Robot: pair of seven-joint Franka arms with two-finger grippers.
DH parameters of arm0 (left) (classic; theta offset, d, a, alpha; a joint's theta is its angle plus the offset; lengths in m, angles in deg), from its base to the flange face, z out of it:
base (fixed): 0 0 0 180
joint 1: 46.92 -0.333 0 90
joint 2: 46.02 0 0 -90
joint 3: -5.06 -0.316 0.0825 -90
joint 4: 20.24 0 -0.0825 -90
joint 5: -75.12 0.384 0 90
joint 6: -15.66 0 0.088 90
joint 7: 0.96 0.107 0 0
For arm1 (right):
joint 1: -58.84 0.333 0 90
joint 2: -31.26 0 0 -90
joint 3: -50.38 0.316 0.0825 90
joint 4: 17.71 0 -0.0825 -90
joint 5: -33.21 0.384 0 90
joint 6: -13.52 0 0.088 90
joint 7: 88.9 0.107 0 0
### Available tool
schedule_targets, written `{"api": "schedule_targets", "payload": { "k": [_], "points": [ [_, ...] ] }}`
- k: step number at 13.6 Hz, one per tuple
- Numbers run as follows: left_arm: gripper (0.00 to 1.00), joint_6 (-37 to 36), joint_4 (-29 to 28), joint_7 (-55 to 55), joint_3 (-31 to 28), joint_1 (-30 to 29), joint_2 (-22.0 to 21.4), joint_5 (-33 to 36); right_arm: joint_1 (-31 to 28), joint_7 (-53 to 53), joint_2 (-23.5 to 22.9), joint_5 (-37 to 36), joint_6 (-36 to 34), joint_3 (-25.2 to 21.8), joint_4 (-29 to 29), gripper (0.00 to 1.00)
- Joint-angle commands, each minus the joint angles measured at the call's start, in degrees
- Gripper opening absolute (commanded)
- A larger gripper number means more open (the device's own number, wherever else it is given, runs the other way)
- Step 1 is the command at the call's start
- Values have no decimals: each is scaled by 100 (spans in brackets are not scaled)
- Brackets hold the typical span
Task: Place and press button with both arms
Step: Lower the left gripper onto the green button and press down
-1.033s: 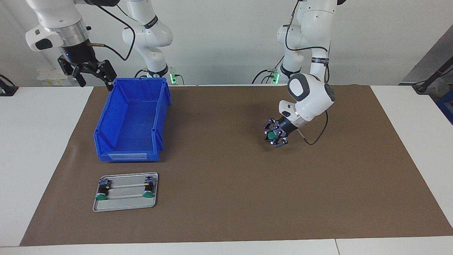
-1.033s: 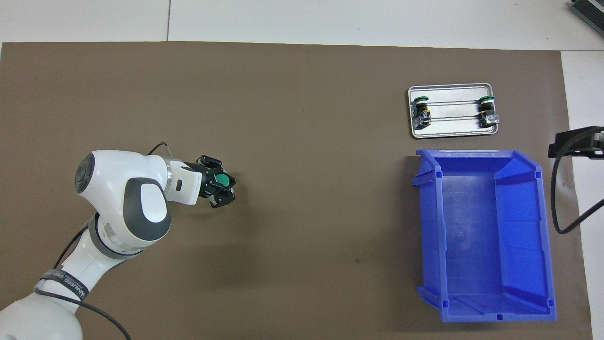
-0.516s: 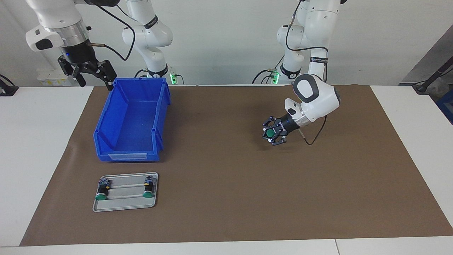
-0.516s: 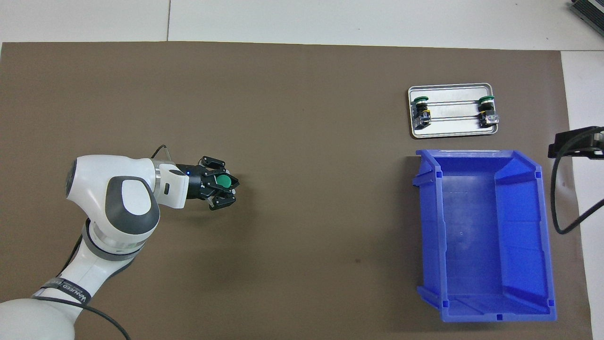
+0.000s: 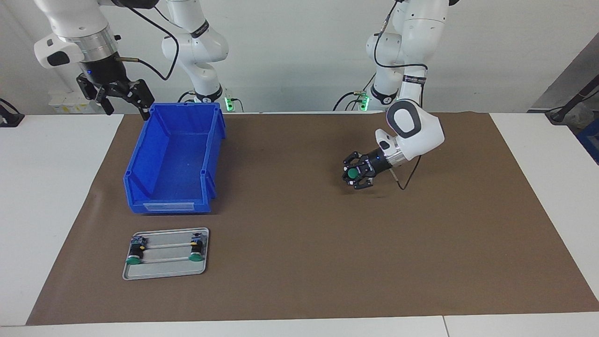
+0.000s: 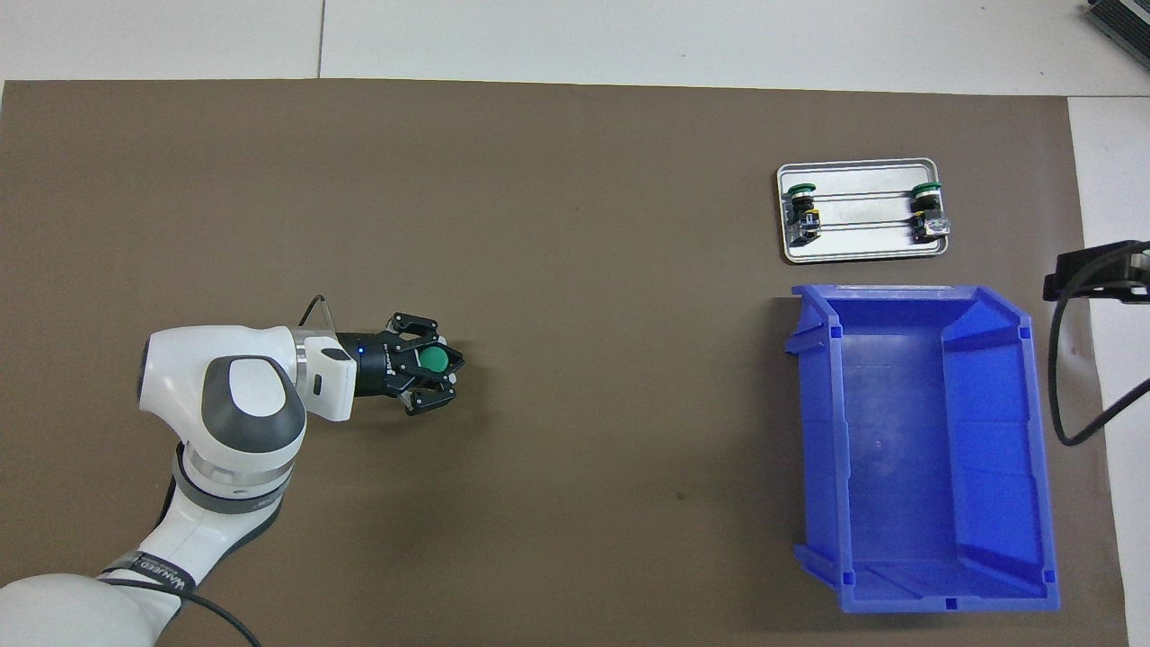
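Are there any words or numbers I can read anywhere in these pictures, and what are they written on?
Black band on the left arm: white lettering, too small to read.
Black band on the right arm: white lettering, too small to read.
Pale label strip on the front of the blue bin: no writing can be made out.
Button in the left gripper, two buttons on the metal tray: no readable marks.

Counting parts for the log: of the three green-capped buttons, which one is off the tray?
The button clamped in the left gripper, held over the brown mat; the other two buttons lie on the metal tray.
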State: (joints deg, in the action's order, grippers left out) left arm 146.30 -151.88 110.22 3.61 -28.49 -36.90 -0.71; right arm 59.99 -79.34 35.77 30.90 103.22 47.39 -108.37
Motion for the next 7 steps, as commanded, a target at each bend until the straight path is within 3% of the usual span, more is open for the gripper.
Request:
{"api": "schedule_targets", "payload": {
  "k": [1, 7],
  "points": [
    [0, -143, -195, 316, 22, -59, -113, -239, -62, -139, 138, 3, -14, 9, -144, 100],
    [0, -363, -362, 861, 13, -103, -139, -582, -53, -340, 156, -6, -49, 9, -179, 100]
  ]
}}
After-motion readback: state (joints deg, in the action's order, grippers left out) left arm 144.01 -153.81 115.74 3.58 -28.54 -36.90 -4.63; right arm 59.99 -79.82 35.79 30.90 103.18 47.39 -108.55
